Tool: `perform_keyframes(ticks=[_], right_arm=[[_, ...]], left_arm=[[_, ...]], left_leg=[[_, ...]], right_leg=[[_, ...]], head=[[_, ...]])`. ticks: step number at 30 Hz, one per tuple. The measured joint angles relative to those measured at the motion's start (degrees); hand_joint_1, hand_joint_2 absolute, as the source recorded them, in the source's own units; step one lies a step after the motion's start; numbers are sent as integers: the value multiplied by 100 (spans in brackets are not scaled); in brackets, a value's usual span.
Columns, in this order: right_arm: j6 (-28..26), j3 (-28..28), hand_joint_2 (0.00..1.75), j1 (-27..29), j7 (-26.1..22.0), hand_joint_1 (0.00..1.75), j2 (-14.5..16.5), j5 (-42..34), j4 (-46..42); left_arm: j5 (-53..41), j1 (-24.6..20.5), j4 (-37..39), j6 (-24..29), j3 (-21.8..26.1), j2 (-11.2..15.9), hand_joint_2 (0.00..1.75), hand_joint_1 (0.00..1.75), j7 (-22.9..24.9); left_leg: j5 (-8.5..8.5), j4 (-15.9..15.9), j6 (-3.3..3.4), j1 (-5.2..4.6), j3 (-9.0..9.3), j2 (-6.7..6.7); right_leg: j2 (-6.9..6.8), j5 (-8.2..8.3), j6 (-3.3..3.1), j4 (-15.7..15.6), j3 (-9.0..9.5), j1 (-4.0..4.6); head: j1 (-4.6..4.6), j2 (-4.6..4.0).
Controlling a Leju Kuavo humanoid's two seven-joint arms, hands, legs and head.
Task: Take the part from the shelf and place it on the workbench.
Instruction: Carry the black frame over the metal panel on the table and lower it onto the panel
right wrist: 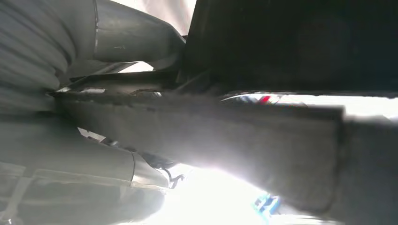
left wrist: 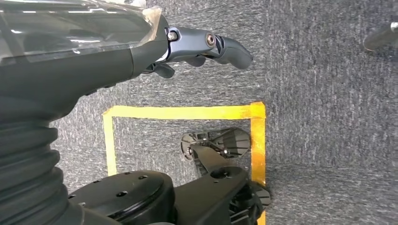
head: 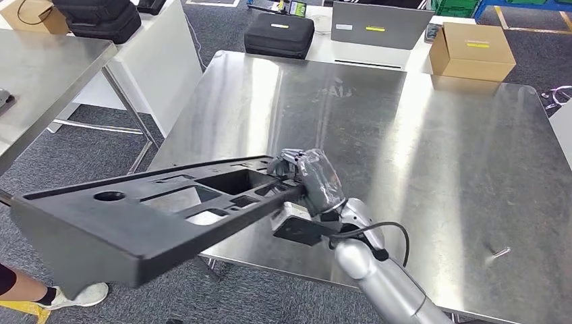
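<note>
Steel covers the workbench (head: 432, 155) ahead, bare and reflective, with a cardboard box (head: 472, 50) and a dark case (head: 278, 34) on the white table behind it and grey carpet below. Held up over the bench's near left corner is the part (head: 155, 209), a long black moulded panel with cut-outs; it juts out to the left, past the edge and over the floor, tilted rather than flat. The right hand (head: 313, 179) grips it at its right end, fingers wrapped on the edge, and the right wrist view looks close along the panel's underside. The left hand (left wrist: 206, 47) hangs over the carpet beside yellow floor tape (left wrist: 187, 112), fingers curled in and holding nothing. Judging by this, the fetching is done and the carry nearly so; what remains is bringing the panel fully over the steel, lowering it flat and letting go.
</note>
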Motion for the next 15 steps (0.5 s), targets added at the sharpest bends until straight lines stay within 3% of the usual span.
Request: perform_keyframes(ticks=[5, 15], right_arm=[[-325, 399, 175, -898, 369, 166, 377, 1075, 1273], [-832, 649, 175, -2083, 1043, 166, 888, 1919, 3689]], left_arm=[[23, -84, -69, -81, -25, 3, 175, 0, -16], [62, -141, -101, -74, -137, 2, 175, 0, -9]], left_leg=[[0, -3, 0, 3, -8, -1], [-2, -5, -2, 0, -25, -1]], right_leg=[[0, -3, 0, -2, -10, 2], [-1, -3, -1, -5, -22, 2]], head=[[0, 0], [-1, 0]])
